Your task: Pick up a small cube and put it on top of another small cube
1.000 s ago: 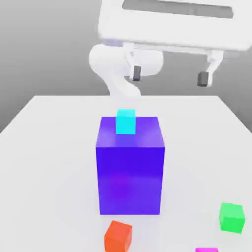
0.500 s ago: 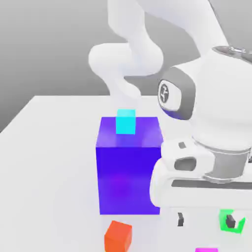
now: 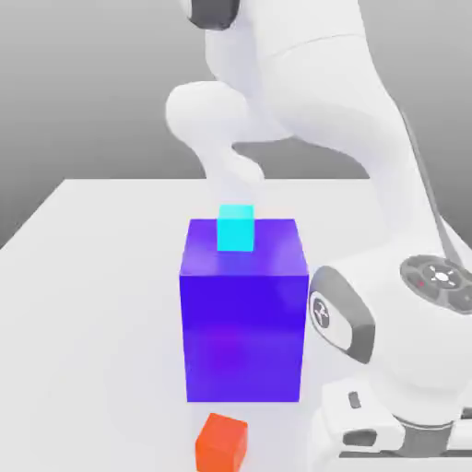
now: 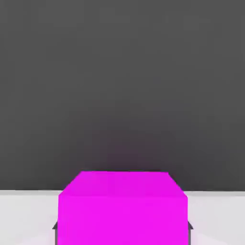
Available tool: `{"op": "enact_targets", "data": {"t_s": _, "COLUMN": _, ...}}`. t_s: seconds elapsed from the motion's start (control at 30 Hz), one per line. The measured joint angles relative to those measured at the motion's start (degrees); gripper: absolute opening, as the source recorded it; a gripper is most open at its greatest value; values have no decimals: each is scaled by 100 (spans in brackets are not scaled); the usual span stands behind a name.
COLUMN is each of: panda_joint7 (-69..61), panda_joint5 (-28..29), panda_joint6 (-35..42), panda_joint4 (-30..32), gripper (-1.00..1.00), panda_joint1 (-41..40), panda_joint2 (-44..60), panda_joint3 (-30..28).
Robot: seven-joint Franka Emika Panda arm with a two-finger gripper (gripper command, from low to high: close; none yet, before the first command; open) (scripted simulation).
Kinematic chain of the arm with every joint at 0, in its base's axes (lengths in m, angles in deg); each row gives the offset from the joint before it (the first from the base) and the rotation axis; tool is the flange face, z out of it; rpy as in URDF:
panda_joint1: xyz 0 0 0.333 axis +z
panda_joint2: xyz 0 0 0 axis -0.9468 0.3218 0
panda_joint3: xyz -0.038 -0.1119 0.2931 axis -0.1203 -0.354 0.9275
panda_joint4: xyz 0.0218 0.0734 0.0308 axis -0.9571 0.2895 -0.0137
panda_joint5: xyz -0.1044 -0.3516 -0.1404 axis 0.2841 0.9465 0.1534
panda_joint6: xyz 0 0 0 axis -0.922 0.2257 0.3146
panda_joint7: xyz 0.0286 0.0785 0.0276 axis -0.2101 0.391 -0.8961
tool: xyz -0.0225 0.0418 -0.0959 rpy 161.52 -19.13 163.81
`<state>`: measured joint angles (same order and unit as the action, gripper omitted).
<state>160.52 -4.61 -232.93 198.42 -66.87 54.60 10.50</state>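
Gripper (image 4: 122, 228) fingers pinch a magenta cube (image 4: 122, 208); beside the arm, a cyan cube (image 3: 236, 228) sits atop a large blue block (image 3: 244, 309), near a red cube (image 3: 221, 443). No legible writing.

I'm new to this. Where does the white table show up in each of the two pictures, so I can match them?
Exterior view: the table spreads across the lower half, under the big blue block.
Hand view: the table is the pale strip on either side of the pink cube.
Shared cue: the grey that begins at a table edge, though a different edge in each view.
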Motion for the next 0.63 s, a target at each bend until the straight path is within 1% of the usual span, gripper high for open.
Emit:
{"op": "enact_targets", "data": {"t_s": 0.1, "panda_joint7": -147, "panda_joint5": -231, "panda_joint6": 390, "panda_joint4": 184, "gripper": -100, "panda_joint1": -104, "panda_joint2": -578, "panda_joint3": 205}}
{"op": "enact_targets", "data": {"t_s": 0.33, "panda_joint7": -37, "panda_joint5": -644, "panda_joint6": 527, "panda_joint4": 1420, "gripper": -100, "panda_joint1": 328, "panda_joint2": -1972, "panda_joint3": 989}}
{"op": "enact_targets", "data": {"t_s": 0.4, "panda_joint7": 99, "panda_joint5": -560, "panda_joint6": 383, "panda_joint4": 1619, "gripper": -100, "panda_joint1": 462, "panda_joint2": -2015, "panda_joint3": 1039}}
{"op": "enact_targets", "data": {"t_s": 0.5, "panda_joint7": 431, "panda_joint5": -129, "panda_joint6": -85, "panda_joint4": 1636, "gripper": -100, "panda_joint1": 704, "panda_joint2": -1531, "panda_joint3": 780}}
{"op": "enact_targets", "data": {"t_s": 0.53, "panda_joint7": 520, "panda_joint5": -4, "panda_joint6": -221, "panda_joint4": 1627, "gripper": 100, "panda_joint1": 784, "panda_joint2": -1373, "panda_joint3": 683}}
{"op": "enact_targets", "data": {"t_s": 0.63, "panda_joint7": 520, "panda_joint5": -4, "panda_joint6": -221, "panda_joint4": 1627, "gripper": 100, "panda_joint1": 784, "panda_joint2": -1373, "panda_joint3": 683}}
